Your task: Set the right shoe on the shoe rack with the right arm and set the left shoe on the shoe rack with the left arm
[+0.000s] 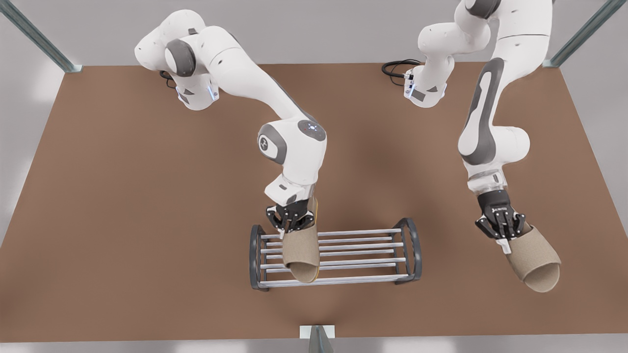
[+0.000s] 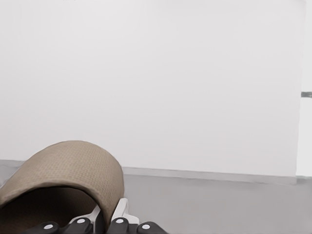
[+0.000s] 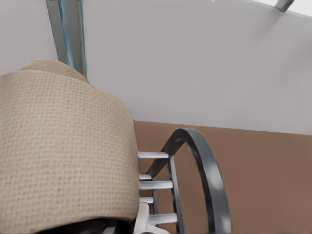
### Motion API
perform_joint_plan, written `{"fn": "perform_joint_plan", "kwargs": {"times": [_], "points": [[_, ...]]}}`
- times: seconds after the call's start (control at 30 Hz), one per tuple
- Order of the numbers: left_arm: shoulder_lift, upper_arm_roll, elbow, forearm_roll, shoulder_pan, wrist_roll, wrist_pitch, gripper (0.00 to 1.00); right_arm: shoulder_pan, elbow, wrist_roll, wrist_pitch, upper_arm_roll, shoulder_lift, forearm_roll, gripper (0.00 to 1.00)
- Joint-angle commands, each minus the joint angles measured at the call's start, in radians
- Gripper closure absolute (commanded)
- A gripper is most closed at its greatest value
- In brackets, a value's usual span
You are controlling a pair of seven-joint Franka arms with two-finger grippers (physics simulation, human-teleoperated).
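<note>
My right gripper had its fingers pinched on the strap of the right shoe, strap edge clamped between the pads. Just below those fingers lay the bars of the shoe rack; the slipper hung toe-down across them, near the end frame on the front view's left. In the right wrist view the strap sat close against the fingers, with a dark arched frame and bar ends just past it. I could not tell whether the sole touched the bars.

My left gripper was likewise clamped on the strap edge of the left shoe, held well off to the side of the rack over the table. The left wrist view showed the strap arching beside the pads against a blank wall.

Risks as I judged them: releasing while the right shoe was tilted could let it slide off the front bar; its toe might snag between bars. Bringing the left shoe across might crowd the right arm.
</note>
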Motion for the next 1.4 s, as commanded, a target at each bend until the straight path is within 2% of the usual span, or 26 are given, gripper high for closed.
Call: {"fn": "perform_joint_plan", "kwargs": {"times": [0.0,0.13,0.23,0.43,0.47,0.5,0.53,0.63,0.73,0.87,0.97,1.07,1.1,1.13,1.17,1.23,1.27,1.3,1.33,1.37], "points": [[-0.035,-0.021,0.01,-0.094,-0.041,-0.864,0.17,0.79,0.008,-0.006,0.343,0.071,-0.001,0.013,-0.062,0.79],[-0.004,-0.029,0.076,-0.248,-0.219,-0.859,0.2,0.79,0.025,-0.025,0.345,0.091,0.0,0.039,-0.139,0.79],[0.088,-0.029,0.177,-0.291,-0.315,-0.858,0.2,0.79,0.034,-0.048,0.392,0.117,0.003,0.062,-0.24,0.79],[0.171,-0.03,0.209,-0.312,-0.386,-0.856,0.185,0.79,0.036,-0.043,0.394,0.126,0.002,0.092,-0.304,0.79],[0.189,-0.03,0.209,-0.312,-0.385,-0.856,0.185,0.79,0.037,-0.043,0.394,0.126,0.002,0.092,-0.309,0.66],[0.211,-0.029,0.209,-0.311,-0.383,-0.855,0.176,0.79,0.038,-0.043,0.386,0.126,0.002,0.092,-0.315,0.38],[0.229,-0.027,0.209,-0.311,-0.383,-0.855,0.168,0.79,0.038,-0.048,0.383,0.125,0.003,0.092,-0.352,0.0],[0.278,-0.027,0.211,-0.315,-0.388,-0.833,0.142,0.79,0.036,-0.057,0.38,0.126,0.003,0.091,-0.364,0.0],[0.333,-0.027,0.281,-0.311,-0.391,-0.835,0.142,0.79,0.031,-0.063,0.38,0.131,0.003,0.089,-0.38,0.0],[0.347,-0.026,0.286,-0.308,-0.385,-0.838,0.144,0.79,0.03,-0.077,0.377,0.131,0.003,0.082,-0.378,0.0],[0.367,-0.024,0.284,-0.303,-0.383,-0.836,0.144,0.79,0.034,-0.128,0.378,0.14,0.039,0.051,-0.367,0.0],[0.376,-0.024,0.283,-0.303,-0.383,-0.838,0.144,0.79,0.034,-0.174,0.32,0.122,0.102,-0.085,-0.314,0.0],[0.376,-0.023,0.283,-0.301,-0.383,-0.838,0.145,0.79,0.034,-0.232,0.265,0.1,0.117,-0.184,-0.291,0.0],[0.376,-0.018,0.283,-0.3,-0.383,-0.833,0.151,0.25,0.034,-0.307,0.198,0.031,0.134,-0.315,-0.235,0.0],[0.375,-0.016,0.283,-0.3,-0.383,-0.832,0.151,0.0,0.03,-0.345,0.058,-0.102,0.137,-0.461,-0.099,0.0],[0.375,-0.016,0.28,-0.3,-0.383,-0.832,0.151,0.0,-0.08,-0.411,-0.126,-0.354,0.137,-0.688,0.097,0.0],[0.375,-0.016,0.28,-0.3,-0.383,-0.832,0.151,0.0,-0.145,-0.411,-0.233,-0.452,0.129,-0.73,0.163,0.0],[0.375,-0.016,0.28,-0.3,-0.383,-0.832,0.151,0.0,-0.327,-0.413,-0.344,-0.567,0.129,-0.748,0.38,0.0],[0.375,-0.016,0.28,-0.3,-0.383,-0.832,0.151,0.0,-0.459,-0.424,-0.565,-0.619,0.129,-0.747,0.398,0.0],[0.375,-0.016,0.28,-0.3,-0.381,-0.832,0.151,0.0,-0.645,-0.457,-0.686,-0.621,0.241,-0.747,0.392,0.0]]}}
